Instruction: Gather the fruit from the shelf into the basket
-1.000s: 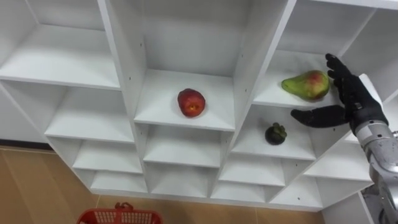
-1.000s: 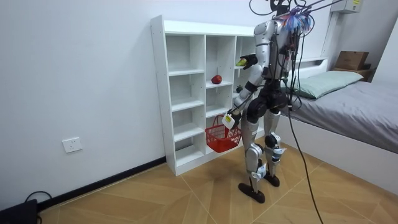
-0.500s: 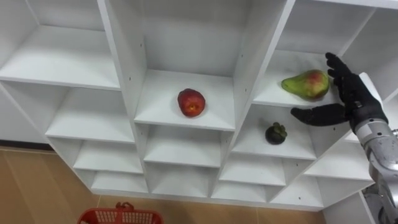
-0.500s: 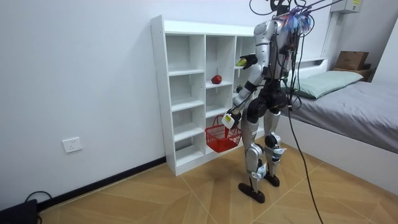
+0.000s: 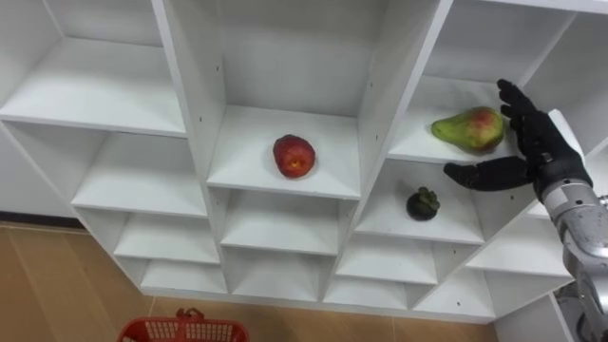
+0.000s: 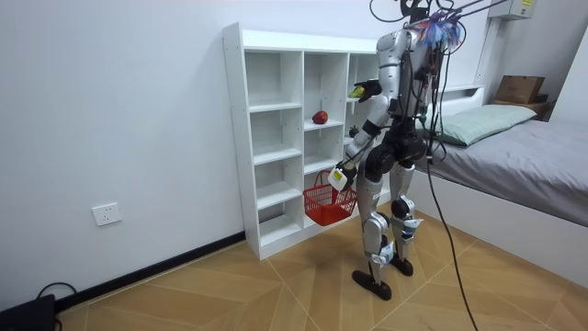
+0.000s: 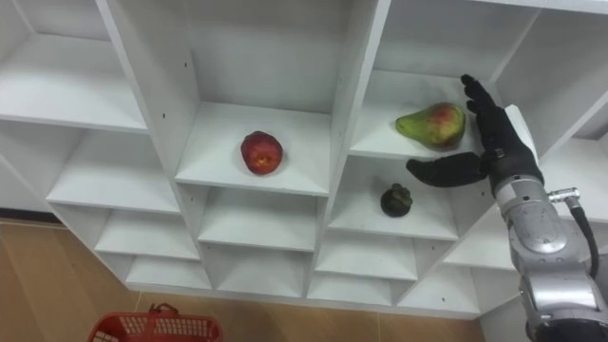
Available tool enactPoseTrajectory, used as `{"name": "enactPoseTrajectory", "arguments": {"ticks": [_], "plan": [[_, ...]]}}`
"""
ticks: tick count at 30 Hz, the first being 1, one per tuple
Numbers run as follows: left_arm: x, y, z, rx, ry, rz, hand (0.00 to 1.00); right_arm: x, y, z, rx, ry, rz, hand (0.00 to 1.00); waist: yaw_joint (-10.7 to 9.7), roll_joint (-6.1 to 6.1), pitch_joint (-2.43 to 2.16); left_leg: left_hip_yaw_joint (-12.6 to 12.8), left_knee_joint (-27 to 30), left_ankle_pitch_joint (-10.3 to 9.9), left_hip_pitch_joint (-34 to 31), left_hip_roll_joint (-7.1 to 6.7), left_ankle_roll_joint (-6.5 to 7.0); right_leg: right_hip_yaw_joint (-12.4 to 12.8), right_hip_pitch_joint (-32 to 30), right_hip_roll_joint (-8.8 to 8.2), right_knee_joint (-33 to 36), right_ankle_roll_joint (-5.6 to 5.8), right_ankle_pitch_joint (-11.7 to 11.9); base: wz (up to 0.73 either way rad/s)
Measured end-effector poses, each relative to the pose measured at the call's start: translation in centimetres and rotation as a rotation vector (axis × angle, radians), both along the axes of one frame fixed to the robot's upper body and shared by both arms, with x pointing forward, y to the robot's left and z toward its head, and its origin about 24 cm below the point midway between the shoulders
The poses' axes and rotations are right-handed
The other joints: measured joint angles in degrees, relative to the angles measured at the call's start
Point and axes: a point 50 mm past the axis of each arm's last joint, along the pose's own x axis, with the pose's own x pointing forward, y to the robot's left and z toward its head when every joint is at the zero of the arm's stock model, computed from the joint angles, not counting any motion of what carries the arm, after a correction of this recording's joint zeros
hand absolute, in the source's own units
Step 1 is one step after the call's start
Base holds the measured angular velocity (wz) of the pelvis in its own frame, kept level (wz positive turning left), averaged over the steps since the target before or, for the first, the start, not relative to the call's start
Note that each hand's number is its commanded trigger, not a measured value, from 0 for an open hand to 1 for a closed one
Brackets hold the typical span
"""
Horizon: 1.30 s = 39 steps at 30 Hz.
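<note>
My right hand (image 5: pixel 540 157), fingers (image 5: pixel 518 114) released, hung just beside one green-red pear (image 5: pixel 467 129) at frame right; one red apple (image 5: pixel 294 156) and one dark round fruit (image 5: pixel 422 203) sat in roomy white cubbies (image 5: pixel 247 163).

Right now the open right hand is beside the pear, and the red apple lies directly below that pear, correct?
Not quite: the open right hand is beside the pear, but a small dark fruit lies directly below it; the red apple lies one column to the left, as the left eye view shows.
</note>
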Motion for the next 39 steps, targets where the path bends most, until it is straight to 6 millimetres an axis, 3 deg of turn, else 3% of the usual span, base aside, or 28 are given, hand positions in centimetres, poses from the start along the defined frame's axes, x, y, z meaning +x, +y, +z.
{"name": "enactPoseTrajectory", "arguments": {"ticks": [33, 34, 35, 36, 37, 39], "plan": [[0.1, 0.7, 0.2, 0.018, 0.006, -0.019, 1.00, 0.9, 1.5, 0.2, -0.122, 0.026, 0.093, 0.00, 0.0, 0.08, 0.03, -0.1, 0.1, 0.0, -0.2, 0.03, 0.00, -0.8, -0.2, -0.08, 0.1, -0.02, 0.0, 0.00], [0.1, 0.7, 0.2, 0.018, 0.006, -0.019, 1.00, 1.0, 1.5, 0.2, -0.122, 0.024, 0.094, 0.15, 0.1, 0.09, 0.03, -0.1, 0.1, 0.0, -0.2, 0.03, 0.00, -0.8, -0.2, -0.09, 0.1, -0.01, 0.0, 0.00], [0.1, 0.7, 0.2, 0.018, 0.006, -0.019, 1.00, 1.1, 1.6, 0.3, -0.122, 0.024, 0.101, 0.71, 0.1, 0.09, 0.03, -0.1, 0.1, 0.0, -0.2, 0.03, 0.00, -0.8, -0.2, -0.09, 0.1, -0.01, 0.0, 0.00], [0.1, 0.7, 0.2, 0.018, 0.006, -0.019, 1.00, 1.1, 1.6, 0.3, -0.122, 0.024, 0.105, 0.87, 0.1, 0.09, 0.02, -0.1, 0.1, 0.0, -0.2, 0.03, 0.00, -0.8, -0.2, -0.08, 0.1, -0.01, 0.0, 0.00], [0.1, 0.7, 0.2, 0.018, 0.006, -0.019, 1.00, 1.1, 1.6, 0.4, -0.122, 0.023, 0.106, 1.00, 0.2, 0.09, 0.02, -0.1, 0.0, 0.0, -0.2, 0.03, 0.00, -0.8, -0.2, -0.07, 0.1, -0.01, 0.0, 0.00], [0.1, 0.7, 0.2, 0.018, 0.005, -0.020, 1.00, 1.2, 1.6, 0.6, -0.123, 0.013, 0.103, 1.00, 0.2, 0.11, 0.00, -0.1, 0.0, 0.0, -0.3, 0.03, 0.00, -0.8, -0.2, -0.05, 0.1, -0.01, 0.0, 0.00]]}}
